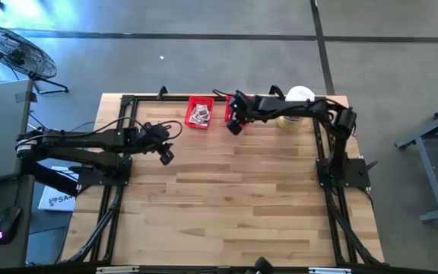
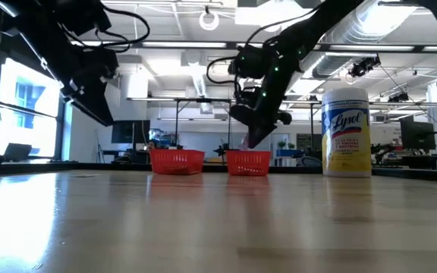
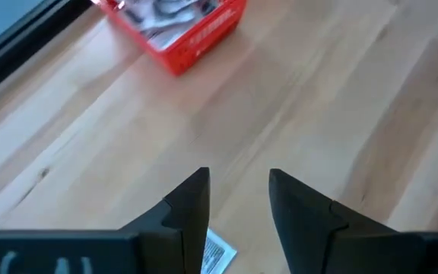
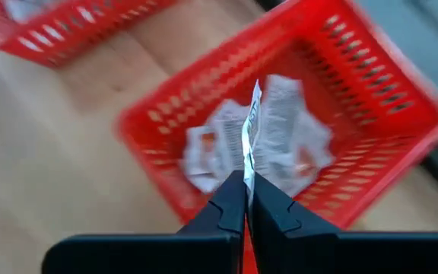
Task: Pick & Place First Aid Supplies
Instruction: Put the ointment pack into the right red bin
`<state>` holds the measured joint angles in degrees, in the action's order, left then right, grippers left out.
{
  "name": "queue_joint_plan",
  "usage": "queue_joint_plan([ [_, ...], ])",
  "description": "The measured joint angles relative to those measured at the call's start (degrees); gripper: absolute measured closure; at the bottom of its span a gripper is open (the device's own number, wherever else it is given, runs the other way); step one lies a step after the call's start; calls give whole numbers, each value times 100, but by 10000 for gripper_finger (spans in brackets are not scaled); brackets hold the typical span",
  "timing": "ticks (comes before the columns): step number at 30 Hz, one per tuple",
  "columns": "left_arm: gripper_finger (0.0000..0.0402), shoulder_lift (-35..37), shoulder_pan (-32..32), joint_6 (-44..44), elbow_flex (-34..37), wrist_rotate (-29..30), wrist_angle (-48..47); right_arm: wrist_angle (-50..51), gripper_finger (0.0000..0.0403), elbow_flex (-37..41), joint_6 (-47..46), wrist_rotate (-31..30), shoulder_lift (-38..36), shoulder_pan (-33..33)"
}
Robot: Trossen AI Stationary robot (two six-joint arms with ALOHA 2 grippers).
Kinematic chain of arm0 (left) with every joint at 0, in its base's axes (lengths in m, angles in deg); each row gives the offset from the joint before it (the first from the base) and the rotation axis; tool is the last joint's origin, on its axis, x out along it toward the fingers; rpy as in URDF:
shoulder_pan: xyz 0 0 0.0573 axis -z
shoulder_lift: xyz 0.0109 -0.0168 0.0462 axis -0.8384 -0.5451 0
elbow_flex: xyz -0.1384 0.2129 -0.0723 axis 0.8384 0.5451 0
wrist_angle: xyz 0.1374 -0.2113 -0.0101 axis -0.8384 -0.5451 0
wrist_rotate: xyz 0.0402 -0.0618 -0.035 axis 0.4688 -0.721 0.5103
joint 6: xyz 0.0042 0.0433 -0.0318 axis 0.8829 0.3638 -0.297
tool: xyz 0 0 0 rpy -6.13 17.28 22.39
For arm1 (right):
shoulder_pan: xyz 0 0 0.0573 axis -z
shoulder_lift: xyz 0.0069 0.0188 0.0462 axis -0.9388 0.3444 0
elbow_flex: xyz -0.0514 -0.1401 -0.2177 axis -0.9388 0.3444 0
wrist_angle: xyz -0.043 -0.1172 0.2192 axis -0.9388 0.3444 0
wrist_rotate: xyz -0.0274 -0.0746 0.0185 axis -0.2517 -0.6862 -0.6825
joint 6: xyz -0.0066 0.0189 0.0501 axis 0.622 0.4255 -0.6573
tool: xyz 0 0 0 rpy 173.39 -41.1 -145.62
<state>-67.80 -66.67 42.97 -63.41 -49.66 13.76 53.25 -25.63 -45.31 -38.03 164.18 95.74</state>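
Left hand (image 1: 166, 156) hangs over bare worktop (image 1: 234, 205) at the left side, short of the bins, fingers (image 3: 192, 205) parted with nothing between them. One flat white printed packet (image 3: 217, 253) lies on the wood right under it, probably just dropped or about to be picked, can't say which. Far centre: left red bin (image 1: 198, 113), small plastic slotted basket, holds a heap of crinkly white/grey packets with dark print. Just to its right, the right bin (image 4: 341, 99), same red lattice plastic, more packets inside. Right hand (image 1: 235, 124) sits over that bin, fingers pinched tight on a thin packet (image 4: 251, 133) held edge-up, likely lifting it out to sort. Far right: tall wipes canister (image 2: 346, 133), yellow label, white lid, smooth cylinder. Worktop is pale wood planks, glossy.
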Motion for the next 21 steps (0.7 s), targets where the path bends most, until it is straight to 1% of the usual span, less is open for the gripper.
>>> queue_joint_plan([
  [3,268,0,-2,-351,0,159,-259,21,400,0,460,-512,27,-49],
  [5,268,0,-4,-658,4,277,-410,-4,396,0,687,-748,27,-89],
  [10,268,2,-4,-1172,248,315,-403,-23,367,-4,766,-860,27,-92],
  [15,268,2,-4,-1645,624,297,-329,-21,327,-4,766,-1220,-12,-154],
  [21,268,2,-4,-2221,910,507,-190,-94,297,-4,851,-1249,-425,-425],
])
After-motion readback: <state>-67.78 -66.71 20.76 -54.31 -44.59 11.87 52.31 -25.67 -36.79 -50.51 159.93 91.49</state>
